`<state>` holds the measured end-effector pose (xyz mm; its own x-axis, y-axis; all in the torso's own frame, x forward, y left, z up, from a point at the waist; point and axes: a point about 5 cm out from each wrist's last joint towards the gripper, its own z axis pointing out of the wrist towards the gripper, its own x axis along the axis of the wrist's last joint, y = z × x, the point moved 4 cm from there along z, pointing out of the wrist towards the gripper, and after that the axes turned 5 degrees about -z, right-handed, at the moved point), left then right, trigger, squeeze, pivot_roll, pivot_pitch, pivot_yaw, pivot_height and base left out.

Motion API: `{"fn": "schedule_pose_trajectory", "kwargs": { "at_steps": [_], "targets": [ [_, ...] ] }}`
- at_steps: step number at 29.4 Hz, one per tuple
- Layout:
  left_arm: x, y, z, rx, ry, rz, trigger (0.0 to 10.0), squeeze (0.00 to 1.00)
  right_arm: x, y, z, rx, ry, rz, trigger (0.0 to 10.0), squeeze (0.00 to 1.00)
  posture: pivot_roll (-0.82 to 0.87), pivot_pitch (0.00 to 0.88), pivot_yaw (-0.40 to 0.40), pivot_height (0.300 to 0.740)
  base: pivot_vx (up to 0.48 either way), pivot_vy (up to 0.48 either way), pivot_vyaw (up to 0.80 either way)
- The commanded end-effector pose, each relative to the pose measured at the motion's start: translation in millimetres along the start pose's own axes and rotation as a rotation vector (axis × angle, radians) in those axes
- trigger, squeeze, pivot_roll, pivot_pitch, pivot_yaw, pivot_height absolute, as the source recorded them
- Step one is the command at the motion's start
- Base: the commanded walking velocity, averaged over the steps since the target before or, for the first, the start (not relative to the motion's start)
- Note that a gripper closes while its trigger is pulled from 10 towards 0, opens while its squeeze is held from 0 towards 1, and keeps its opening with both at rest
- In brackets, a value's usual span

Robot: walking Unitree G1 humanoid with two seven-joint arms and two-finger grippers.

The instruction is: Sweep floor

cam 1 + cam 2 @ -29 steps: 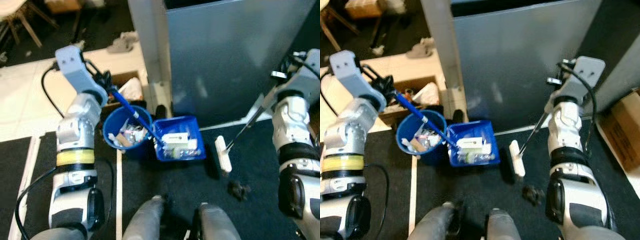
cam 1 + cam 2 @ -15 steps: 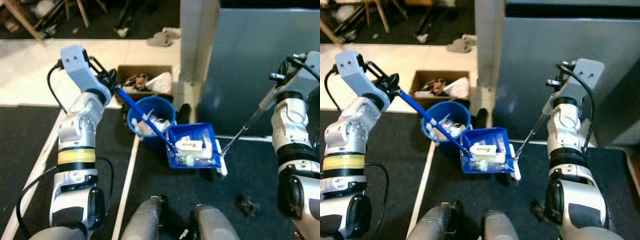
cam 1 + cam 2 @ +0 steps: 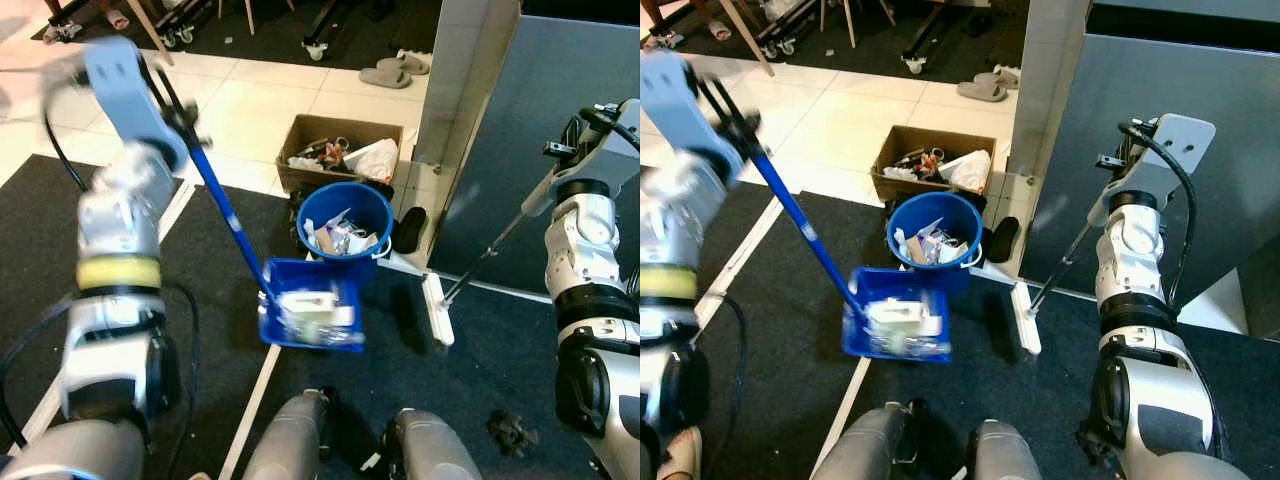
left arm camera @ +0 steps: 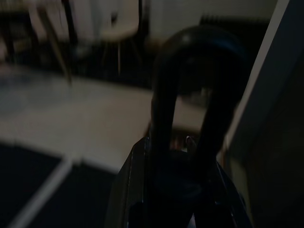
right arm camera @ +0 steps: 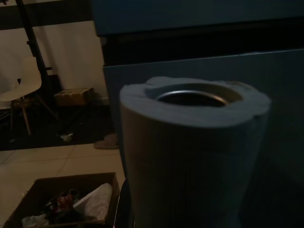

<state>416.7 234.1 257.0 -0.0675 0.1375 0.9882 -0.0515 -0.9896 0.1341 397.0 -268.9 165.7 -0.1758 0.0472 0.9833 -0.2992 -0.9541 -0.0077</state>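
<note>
My left gripper [image 3: 178, 118], blurred by motion, is shut on the long blue handle [image 3: 226, 216] of a blue dustpan [image 3: 310, 316]. The pan holds white scraps and sits low over the dark carpet, just in front of a blue bucket [image 3: 346, 220] full of rubbish. My right gripper [image 3: 560, 186] is shut on the thin silver handle of a broom. Its white head [image 3: 437, 311] rests on the carpet to the right of the pan. In the right wrist view the handle's padded top end [image 5: 190, 152] stands close up. A dark clump of debris [image 3: 511, 428] lies by my right foot.
A cardboard box [image 3: 338, 158] of trash stands behind the bucket on the tiled floor. A black shoe [image 3: 408, 230] lies beside the bucket. A grey panel [image 3: 560, 110] and a white pillar [image 3: 465, 90] rise to the right. Slippers [image 3: 385, 74] and chair legs are farther back.
The camera has swung left. My left arm lifted and carried the dustpan from the bucket's right side to in front of it. The broom head now lies apart from the pan.
</note>
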Motion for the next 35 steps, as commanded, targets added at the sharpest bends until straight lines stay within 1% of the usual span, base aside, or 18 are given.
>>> {"fn": "schedule_pose_trajectory", "kwargs": {
  "at_steps": [1, 3, 4, 6, 9, 12, 14, 16, 19, 22, 23, 28, 32, 33, 35],
  "targets": [
    [33.6, 6.6, 3.8, -0.049, 0.111, 0.019, 10.0, 0.00, 10.9, -2.7, 1.6, 0.000, 0.053, 0.019, 10.0, 0.00, -0.04, 0.001, 0.059, 0.740, 0.000, 0.000, 0.00],
    [49.3, 15.1, 7.2, -0.087, 0.142, 0.015, 10.0, 0.00, 10.8, -1.8, 1.3, -0.001, 0.054, 0.017, 10.0, 0.00, -0.04, 0.001, 0.060, 0.740, 0.000, 0.000, 0.00],
    [56.9, 21.9, 9.9, -0.118, 0.148, 0.013, 10.0, 0.00, 11.0, -0.8, 1.0, -0.003, 0.056, 0.016, 10.0, 0.00, -0.04, 0.000, 0.062, 0.740, 0.000, 0.000, 0.00],
    [60.8, 28.9, 11.8, -0.144, 0.142, 0.020, 10.0, 0.00, 11.2, 0.1, 0.9, -0.006, 0.058, 0.014, 10.0, 0.00, -0.04, 0.000, 0.064, 0.740, 0.000, 0.000, 0.00],
    [61.9, 35.1, 13.8, -0.168, 0.129, 0.020, 10.0, 0.00, 11.2, 0.6, 0.9, -0.007, 0.058, 0.012, 10.0, 0.00, -0.04, 0.000, 0.065, 0.740, 0.000, 0.000, 0.00],
    [69.5, 45.8, 17.0, -0.206, 0.138, 0.021, 10.0, 0.00, 11.1, 0.1, 0.9, -0.006, 0.058, 0.010, 10.0, 0.00, -0.04, 0.000, 0.064, 0.740, 0.000, 0.000, 0.00],
    [79.8, 51.4, 18.0, -0.223, 0.166, 0.024, 10.0, 0.00, 11.0, -1.3, 0.9, -0.003, 0.057, 0.010, 10.0, 0.00, -0.04, 0.000, 0.063, 0.740, 0.000, 0.000, 0.00],
    [82.7, 52.4, 18.6, -0.227, 0.172, 0.027, 10.0, 0.00, 11.1, -1.6, 0.9, -0.002, 0.058, 0.010, 10.0, 0.00, -0.04, 0.000, 0.063, 0.740, 0.000, 0.000, 0.00],
    [102.4, 50.7, 18.6, -0.200, 0.218, 0.046, 10.0, 0.00, 11.1, -2.7, 1.1, 0.000, 0.057, 0.012, 10.0, 0.00, -0.03, 0.000, 0.062, 0.740, 0.000, 0.000, 0.00],
    [108.8, 49.7, 18.4, -0.189, 0.236, 0.053, 10.0, 0.00, 10.9, -3.0, 1.2, 0.000, 0.056, 0.012, 10.0, 0.00, -0.03, 0.000, 0.061, 0.740, 0.000, 0.000, 0.00],
    [123.9, 48.8, 17.3, -0.173, 0.283, 0.083, 10.0, 0.00, 10.4, -4.0, 1.2, 0.001, 0.055, 0.014, 10.0, 0.00, -0.03, 0.000, 0.062, 0.740, 0.000, 0.000, 0.00],
    [131.4, 49.2, 17.5, -0.166, 0.304, 0.101, 10.0, 0.00, 10.4, -4.9, 1.4, 0.003, 0.054, 0.016, 10.0, 0.00, -0.03, 0.000, 0.061, 0.740, 0.000, 0.000, 0.00],
    [137.3, 48.3, 18.6, -0.136, 0.334, 0.127, 10.0, 0.00, 10.7, -5.1, 1.8, 0.003, 0.054, 0.018, 10.0, 0.00, -0.03, 0.000, 0.061, 0.740, 0.000, 0.000, 0.00],
    [136.0, 48.2, 19.6, -0.126, 0.336, 0.105, 10.0, 0.00, 10.8, -4.9, 1.9, 0.002, 0.055, 0.018, 10.0, 0.00, -0.03, 0.000, 0.060, 0.740, 0.000, 0.000, 0.00],
    [133.3, 49.2, 19.9, -0.124, 0.337, 0.091, 10.0, 0.00, 11.1, -4.5, 2.0, 0.002, 0.056, 0.018, 10.0, 0.00, -0.03, 0.000, 0.060, 0.740, 0.000, 0.000, 0.00]
  ]
}}
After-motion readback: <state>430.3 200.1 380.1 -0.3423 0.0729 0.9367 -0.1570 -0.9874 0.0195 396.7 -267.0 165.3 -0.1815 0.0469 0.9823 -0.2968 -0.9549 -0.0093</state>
